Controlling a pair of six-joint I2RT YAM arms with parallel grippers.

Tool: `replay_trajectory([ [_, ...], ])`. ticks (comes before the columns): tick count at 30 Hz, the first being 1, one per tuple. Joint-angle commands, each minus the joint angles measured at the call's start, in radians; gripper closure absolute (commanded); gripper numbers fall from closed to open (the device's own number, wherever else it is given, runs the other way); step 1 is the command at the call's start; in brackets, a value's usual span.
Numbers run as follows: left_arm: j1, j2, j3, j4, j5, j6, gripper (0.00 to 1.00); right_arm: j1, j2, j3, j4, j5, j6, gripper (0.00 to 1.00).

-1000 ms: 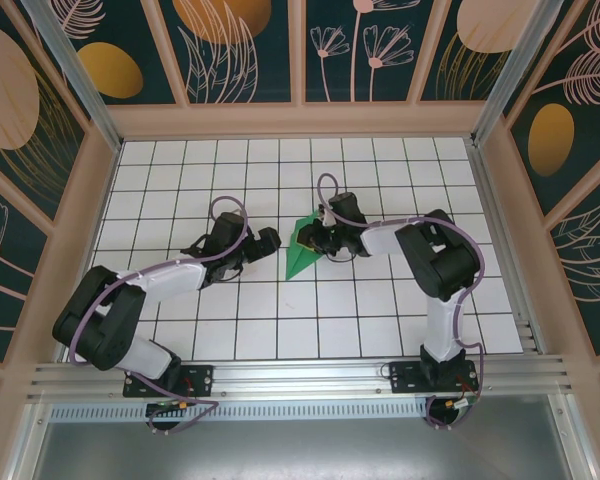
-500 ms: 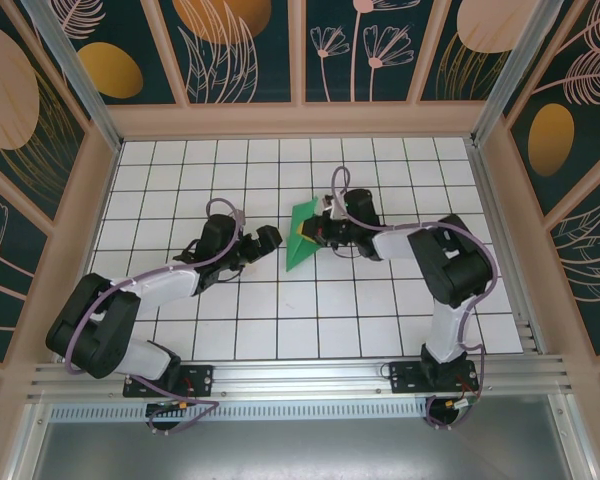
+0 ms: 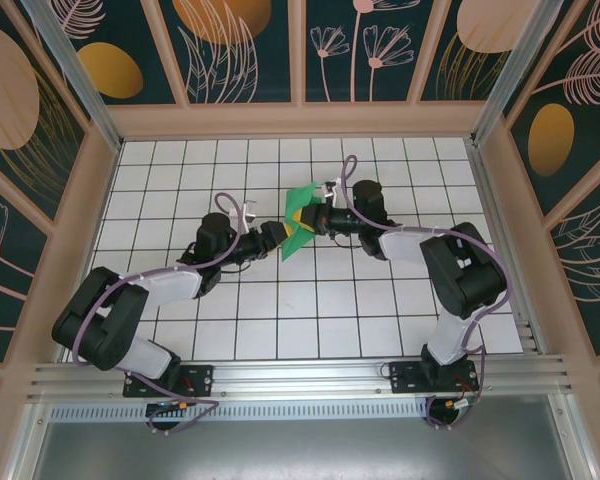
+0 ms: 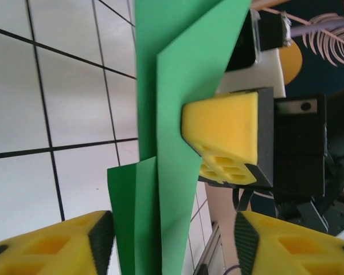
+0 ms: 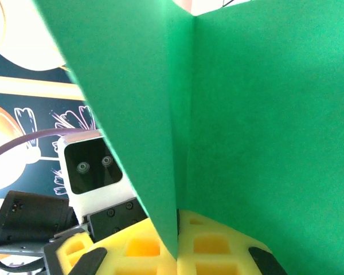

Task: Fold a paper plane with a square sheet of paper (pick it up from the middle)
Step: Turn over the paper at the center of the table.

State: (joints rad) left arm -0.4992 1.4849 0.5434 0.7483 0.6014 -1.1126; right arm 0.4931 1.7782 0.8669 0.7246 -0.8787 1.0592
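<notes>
Arms: I see both stretched low over the counter (image 3: 380, 330), tips meeting mid-grid
Right end effector (image 3: 318, 218): clamped shut on the paper (image 3: 298, 230), held between the arms
Left end effector (image 3: 276, 234): half open, straddling the paper's lower edge
Left wrist: close up, right's yellow pad (image 4: 221, 134) flat against a folded flap

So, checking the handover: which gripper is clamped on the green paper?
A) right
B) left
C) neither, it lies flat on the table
A: the right gripper is shut on the green paper; the left gripper has its fingers apart on either side of it.
</notes>
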Motion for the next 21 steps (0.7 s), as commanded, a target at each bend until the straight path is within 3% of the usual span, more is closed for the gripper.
replay_trajectory([
  [1, 0.004, 0.005, -0.017, 0.131, 0.062, -0.025, 0.47, 0.007, -0.031, -0.02, 0.079, -0.037, 0.038, 0.94],
  [13, 0.004, -0.009, -0.023, 0.083, 0.036, 0.001, 0.83, 0.005, -0.063, -0.014, 0.006, -0.03, 0.011, 0.89],
  [17, 0.003, -0.027, -0.005, -0.025, -0.007, 0.067, 0.88, -0.021, -0.118, 0.003, -0.189, 0.034, -0.098, 0.65],
  [21, 0.004, -0.063, 0.073, -0.362, -0.158, 0.242, 0.89, -0.067, -0.207, 0.011, -0.448, 0.221, -0.255, 0.42],
])
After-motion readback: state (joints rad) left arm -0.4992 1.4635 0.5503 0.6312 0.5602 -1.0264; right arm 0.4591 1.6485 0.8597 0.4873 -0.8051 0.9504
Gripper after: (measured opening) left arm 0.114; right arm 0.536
